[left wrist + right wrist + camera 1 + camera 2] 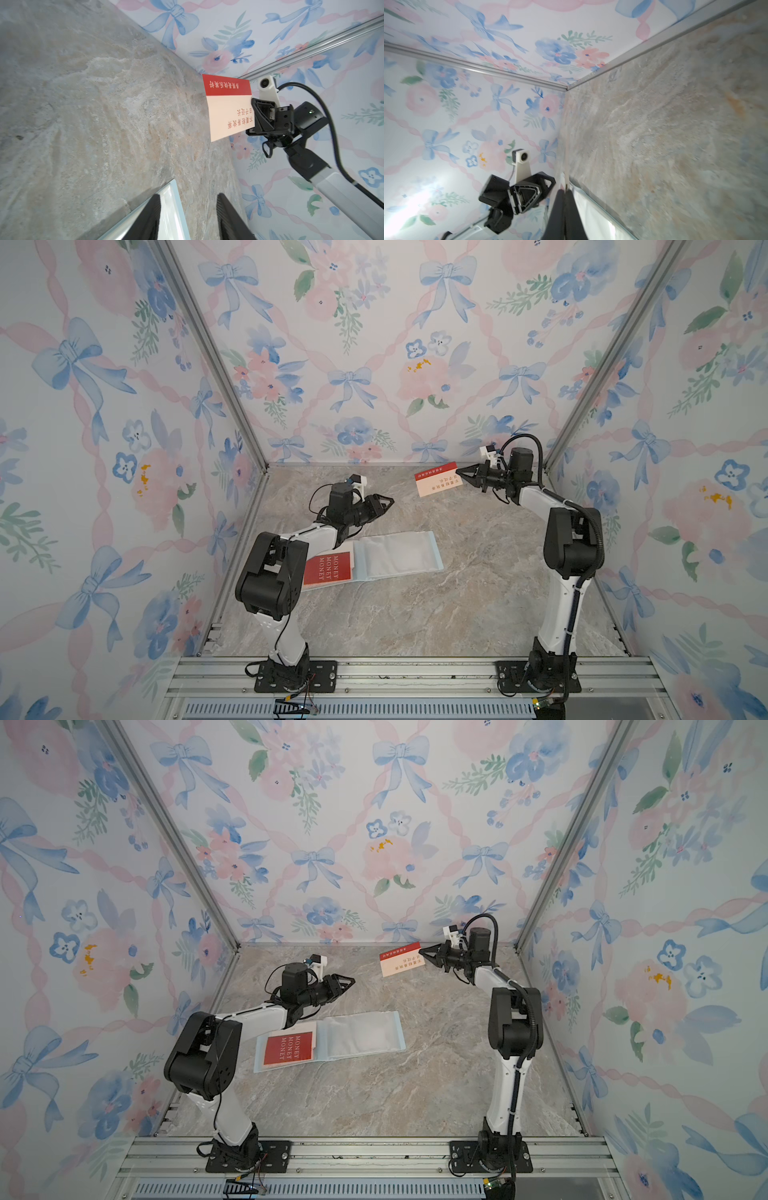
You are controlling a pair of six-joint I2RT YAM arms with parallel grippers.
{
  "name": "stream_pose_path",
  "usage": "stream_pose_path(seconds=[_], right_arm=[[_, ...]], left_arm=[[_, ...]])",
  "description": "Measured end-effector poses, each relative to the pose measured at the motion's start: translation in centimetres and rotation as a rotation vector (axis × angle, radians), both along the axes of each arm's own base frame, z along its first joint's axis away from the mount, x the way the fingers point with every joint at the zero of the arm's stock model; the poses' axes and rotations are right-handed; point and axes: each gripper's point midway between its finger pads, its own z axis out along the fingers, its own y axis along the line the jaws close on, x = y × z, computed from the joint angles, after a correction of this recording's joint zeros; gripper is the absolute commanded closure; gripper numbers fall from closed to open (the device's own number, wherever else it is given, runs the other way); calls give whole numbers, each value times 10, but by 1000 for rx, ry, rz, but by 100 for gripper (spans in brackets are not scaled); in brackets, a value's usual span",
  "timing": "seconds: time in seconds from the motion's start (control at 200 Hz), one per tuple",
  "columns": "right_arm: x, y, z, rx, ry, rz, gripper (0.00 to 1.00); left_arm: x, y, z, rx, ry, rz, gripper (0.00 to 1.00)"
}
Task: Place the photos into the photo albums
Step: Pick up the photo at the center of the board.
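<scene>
left fingers [148,218] parted, holding nothing | right fingers [262,116] pinched on cream card [401,966], held clear of tabletop [374,1094] | red card [289,1048] lying on open album [361,1033]

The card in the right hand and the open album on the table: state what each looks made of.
Cream-and-red rectangular card: probably stiff matte card stock. It stands out flat from one pinched edge without drooping. Pale blue open album: the sleeve pages look like thin glossy clear plastic, with a soft sheen and wrinkles. The blue cover edge is possibly coated paperboard.
</scene>
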Motion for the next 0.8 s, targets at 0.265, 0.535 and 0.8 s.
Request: stream_pose_path(seconds=[0.265,0.535,0.8], right_arm=[[-1,4,54,246,-85,67,100],[-19,22,39,254,-28,122,100],[-30,49,38,229,-28,171,100]], left_arm=[[-6,-15,47,-118,-136,-85,53],[14,-27,68,-203,-173,-108,53],[23,-52,75,-262,-174,-154,54]])
